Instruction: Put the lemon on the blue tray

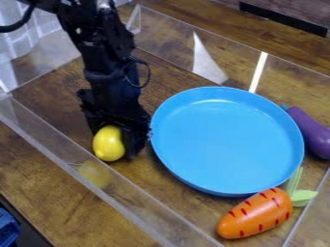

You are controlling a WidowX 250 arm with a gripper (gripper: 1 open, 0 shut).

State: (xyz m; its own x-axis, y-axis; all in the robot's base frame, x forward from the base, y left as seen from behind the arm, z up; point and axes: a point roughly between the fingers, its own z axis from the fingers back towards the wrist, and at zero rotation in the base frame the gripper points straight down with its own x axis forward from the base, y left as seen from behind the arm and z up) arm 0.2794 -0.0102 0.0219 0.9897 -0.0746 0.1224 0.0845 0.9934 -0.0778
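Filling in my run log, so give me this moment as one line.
gripper: down at lemon, grip unclear | lemon: off tray | blue tray: beside lemon

My black robot gripper (114, 123) covers part of the smooth yellow lemon (108, 144); the glossy purple eggplant (310, 132) runs off the right edge; its fingertips blur together darkly.

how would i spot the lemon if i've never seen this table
Find the big round blue tray, then look just beside it at the black gripper. The lemon is there, smooth, oval and yellow, unlike the orange carrot or purple eggplant.
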